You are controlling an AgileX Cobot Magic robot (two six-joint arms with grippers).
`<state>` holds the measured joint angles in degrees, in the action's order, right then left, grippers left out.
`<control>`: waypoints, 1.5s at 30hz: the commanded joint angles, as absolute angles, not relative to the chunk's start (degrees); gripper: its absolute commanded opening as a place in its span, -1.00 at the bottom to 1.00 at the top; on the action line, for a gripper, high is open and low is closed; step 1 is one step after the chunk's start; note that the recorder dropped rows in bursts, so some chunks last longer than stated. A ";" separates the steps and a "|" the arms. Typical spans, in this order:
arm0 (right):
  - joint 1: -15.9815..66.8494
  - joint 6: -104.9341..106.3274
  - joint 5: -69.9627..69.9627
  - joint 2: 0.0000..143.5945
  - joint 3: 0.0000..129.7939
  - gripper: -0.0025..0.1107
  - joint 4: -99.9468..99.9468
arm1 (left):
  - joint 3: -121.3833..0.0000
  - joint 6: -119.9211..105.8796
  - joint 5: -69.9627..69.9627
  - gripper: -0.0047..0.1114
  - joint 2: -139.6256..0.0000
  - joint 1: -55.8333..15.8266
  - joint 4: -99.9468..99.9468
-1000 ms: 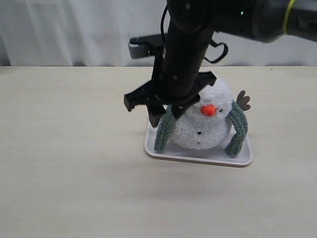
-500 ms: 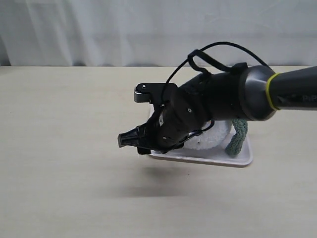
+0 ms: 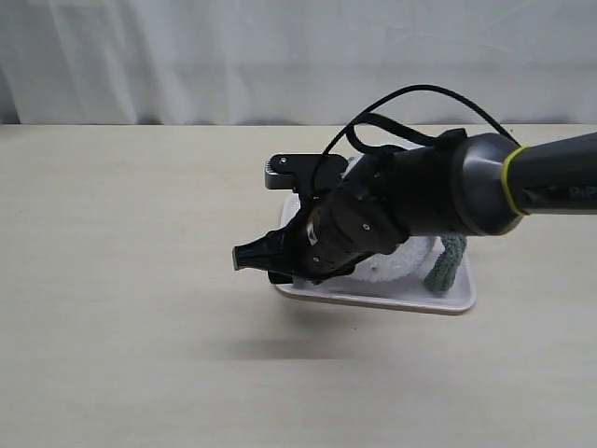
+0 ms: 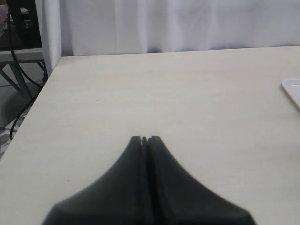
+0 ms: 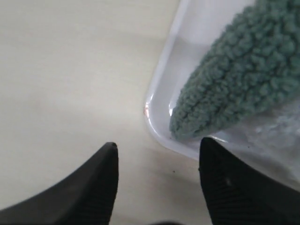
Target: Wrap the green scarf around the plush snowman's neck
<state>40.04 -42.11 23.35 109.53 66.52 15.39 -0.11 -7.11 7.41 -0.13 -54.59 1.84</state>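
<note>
The plush snowman (image 3: 408, 260) sits in a white tray (image 3: 451, 302), and my right arm hides most of it, including the neck. One end of the green scarf (image 3: 451, 260) hangs down at the snowman's own left side. The other end of the scarf (image 5: 233, 89) lies inside the tray's corner, just ahead of my right gripper (image 5: 158, 149). That gripper (image 3: 256, 266) is open with nothing between its fingers and sits low beside the tray's left edge, pointing mostly down. My left gripper (image 4: 145, 139) is shut and empty over bare table.
The tray's rim (image 5: 157, 93) curves close to my right fingertips. A corner of the tray (image 4: 292, 90) shows far from my left gripper. The table's edge and a stand with cables (image 4: 18, 70) lie beyond. A white curtain (image 3: 187, 56) backs the table.
My right arm has swung down from standing upright over the snowman to lying low across it, its gripper now pointing mostly down beside the tray. Its jaws keep the same spread.
</note>
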 commanded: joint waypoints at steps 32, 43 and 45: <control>39.84 -76.25 16.68 117.91 66.67 -0.24 51.88 | 0.00 -7.09 5.61 -0.92 0.00 -54.71 2.60; 41.47 -59.31 26.62 113.73 66.67 -0.88 44.12 | 0.00 -7.09 5.61 -0.92 0.00 -54.71 2.60; 41.47 -52.02 30.72 112.37 66.67 -0.88 38.54 | 0.00 -7.09 5.61 -0.92 0.00 -54.71 2.60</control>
<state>41.40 -62.03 25.16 114.74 66.52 45.63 -0.11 -7.11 7.41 -0.13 -54.59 1.84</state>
